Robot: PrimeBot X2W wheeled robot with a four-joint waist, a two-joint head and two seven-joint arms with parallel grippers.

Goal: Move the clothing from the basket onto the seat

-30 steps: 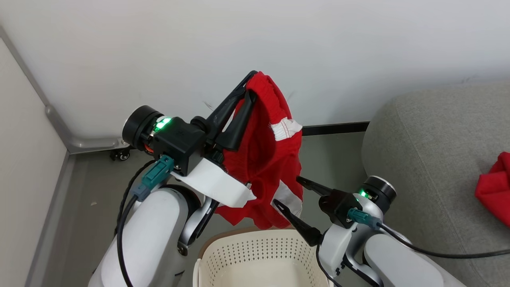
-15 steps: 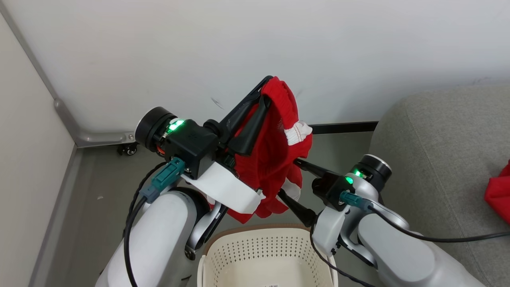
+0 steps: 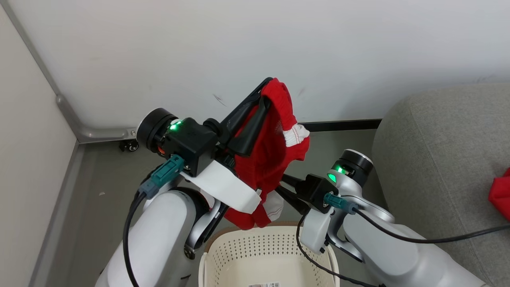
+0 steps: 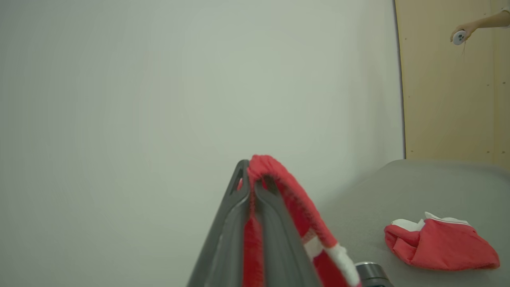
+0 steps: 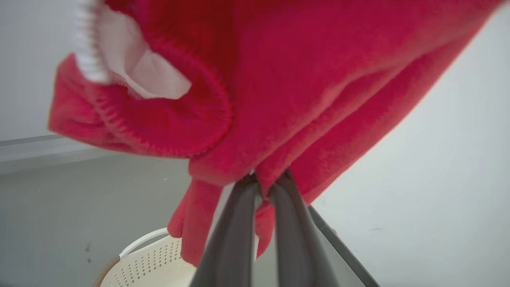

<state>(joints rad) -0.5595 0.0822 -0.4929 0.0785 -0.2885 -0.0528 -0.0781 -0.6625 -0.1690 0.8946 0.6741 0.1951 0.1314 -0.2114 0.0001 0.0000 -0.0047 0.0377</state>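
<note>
White wall [image 3: 318, 48] close behind, basket [image 3: 255, 243] directly below, seat [image 3: 438, 151] to the right with a second red garment [image 4: 442, 247] lying on it, open floor [image 3: 99, 191] to the left. Red garment [image 3: 271, 155] hangs long-axis vertical above basket; left gripper [image 3: 266, 89] pinches its top, right gripper [image 5: 266, 183] closed on a lower fold

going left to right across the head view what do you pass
small caster wheel → hanging red garment → grey sofa → second red garment lying on it
</note>
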